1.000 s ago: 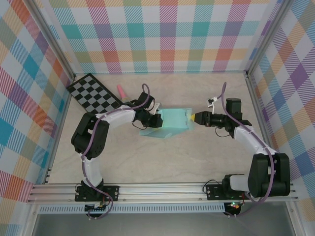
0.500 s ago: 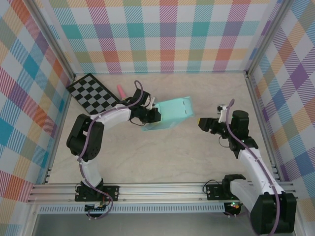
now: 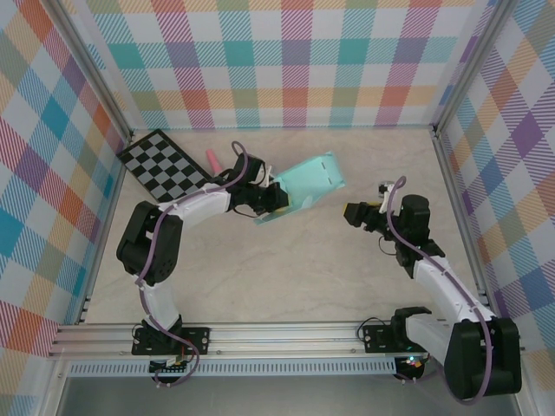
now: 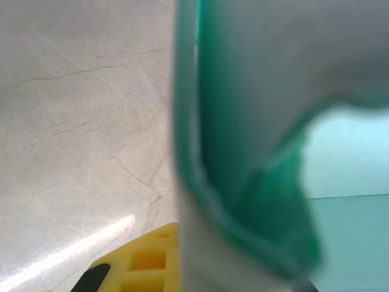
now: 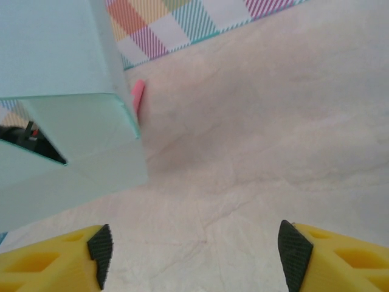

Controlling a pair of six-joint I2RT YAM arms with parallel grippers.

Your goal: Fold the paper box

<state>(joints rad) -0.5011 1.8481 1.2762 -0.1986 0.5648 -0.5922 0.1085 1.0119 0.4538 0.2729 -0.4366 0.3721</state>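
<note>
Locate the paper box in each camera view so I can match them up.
Top external: paper box at centre, held by the left gripper.
Left wrist: blurred, close up, right half.
Right wrist: upper left corner.
Shared landmark: the beige marbled tabletop.

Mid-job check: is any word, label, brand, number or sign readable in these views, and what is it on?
None readable.
The box is plain mint card with no print.
The checkerboard has only squares.
The walls show only plaid.
</note>
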